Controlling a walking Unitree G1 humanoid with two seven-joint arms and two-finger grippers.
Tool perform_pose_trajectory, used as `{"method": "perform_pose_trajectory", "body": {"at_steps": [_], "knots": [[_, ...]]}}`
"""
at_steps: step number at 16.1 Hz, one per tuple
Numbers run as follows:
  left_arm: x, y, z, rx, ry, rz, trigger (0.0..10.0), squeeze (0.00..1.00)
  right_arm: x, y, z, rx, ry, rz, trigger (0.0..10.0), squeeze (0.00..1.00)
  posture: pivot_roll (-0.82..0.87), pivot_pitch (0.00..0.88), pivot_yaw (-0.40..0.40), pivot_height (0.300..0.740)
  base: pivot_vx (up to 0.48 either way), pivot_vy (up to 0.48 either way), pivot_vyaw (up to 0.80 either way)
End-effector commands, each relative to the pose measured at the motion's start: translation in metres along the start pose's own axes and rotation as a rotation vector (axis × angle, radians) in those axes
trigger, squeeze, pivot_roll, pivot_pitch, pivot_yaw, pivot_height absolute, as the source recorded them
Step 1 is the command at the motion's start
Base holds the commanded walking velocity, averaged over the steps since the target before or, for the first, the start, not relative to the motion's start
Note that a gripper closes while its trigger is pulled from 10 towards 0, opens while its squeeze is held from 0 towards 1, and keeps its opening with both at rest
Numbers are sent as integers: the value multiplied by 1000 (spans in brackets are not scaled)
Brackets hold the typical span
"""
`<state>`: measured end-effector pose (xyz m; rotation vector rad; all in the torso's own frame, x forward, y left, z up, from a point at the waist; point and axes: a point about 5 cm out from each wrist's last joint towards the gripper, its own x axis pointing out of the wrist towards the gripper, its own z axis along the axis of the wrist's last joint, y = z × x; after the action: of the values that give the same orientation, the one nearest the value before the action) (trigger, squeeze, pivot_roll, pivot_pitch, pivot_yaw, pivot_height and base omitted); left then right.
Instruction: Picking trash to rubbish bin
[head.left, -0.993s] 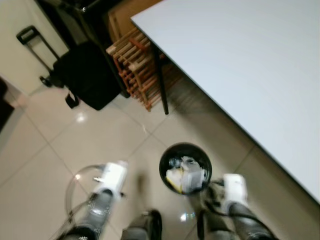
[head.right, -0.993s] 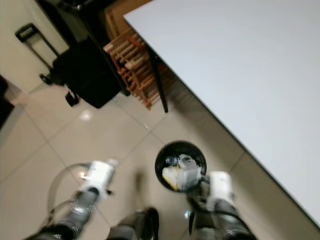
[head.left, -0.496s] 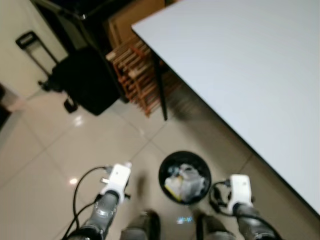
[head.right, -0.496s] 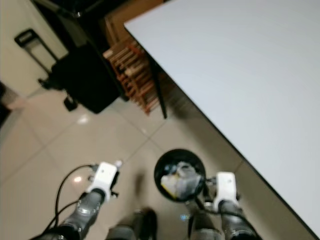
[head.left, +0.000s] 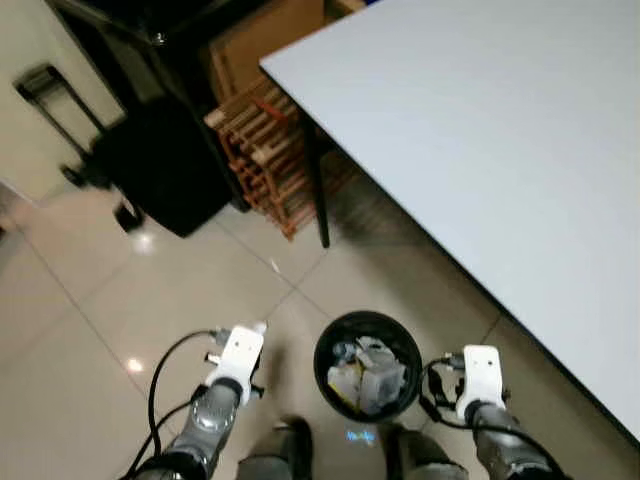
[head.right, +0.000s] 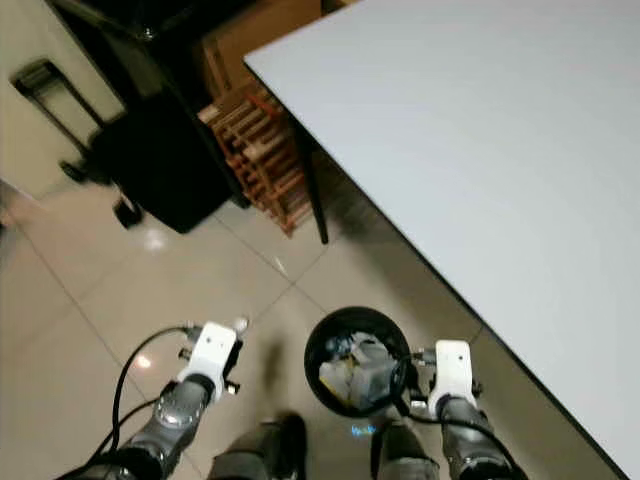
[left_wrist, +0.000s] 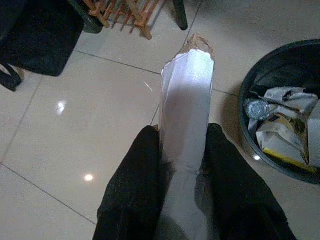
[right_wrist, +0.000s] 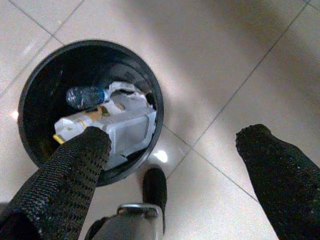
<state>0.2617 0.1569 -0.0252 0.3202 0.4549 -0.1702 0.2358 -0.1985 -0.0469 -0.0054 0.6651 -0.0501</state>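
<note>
Now your left gripper (left_wrist: 184, 150) has its fingers clamped on a white paper scrap (left_wrist: 186, 105), held low over the floor tiles just left of the bin (head.left: 367, 363). The scrap looks light, thick and stiff, torn at its far end; it will likely stay straight, so the grip near its lower half seems right, and you should expect it to drop cleanly. Your right gripper (right_wrist: 175, 160) hangs beside the bin's other side, fingers wide apart and empty. The bin already holds a bottle (right_wrist: 86, 95) and a carton (right_wrist: 117, 127). The desk (head.left: 500, 130) stands ahead, to your right.
</note>
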Motion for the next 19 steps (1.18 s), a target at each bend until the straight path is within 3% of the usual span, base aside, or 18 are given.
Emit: {"method": "perform_pose_trajectory", "body": {"at_steps": [1, 7, 10, 11, 16, 19], "knots": [[-8, 6, -18, 0, 59, 3, 10000, 0, -2, 11, -11, -4, 41, 27, 10000, 0, 53, 259, 135, 740, 0, 0, 0], [-2, -6, -6, -17, 31, -72, 10000, 0, -1, 14, -6, -57, 27, 65, 10000, 0, 43, 300, 123, 740, 0, 0, 0], [4, -12, 6, -27, 4, -134, 10000, 0, 1, 20, 1, -80, 10, 144, 10000, 0, 29, 325, 115, 740, 0, 0, 0], [9, -17, 18, -18, -22, -171, 10000, 0, 3, 26, 10, -98, -25, 222, 10000, 0, 13, 344, 109, 740, 0, 0, 0], [19, -30, 48, 2, -90, -259, 10000, 0, 2, 38, 29, -122, -111, 330, 10000, 0, -17, 387, 104, 740, 0, 0, 0], [21, -36, 56, -5, -112, -280, 10000, 0, 2, 37, 33, -116, -138, 291, 10000, 0, -12, 399, 111, 740, 0, 0, 0]]}}
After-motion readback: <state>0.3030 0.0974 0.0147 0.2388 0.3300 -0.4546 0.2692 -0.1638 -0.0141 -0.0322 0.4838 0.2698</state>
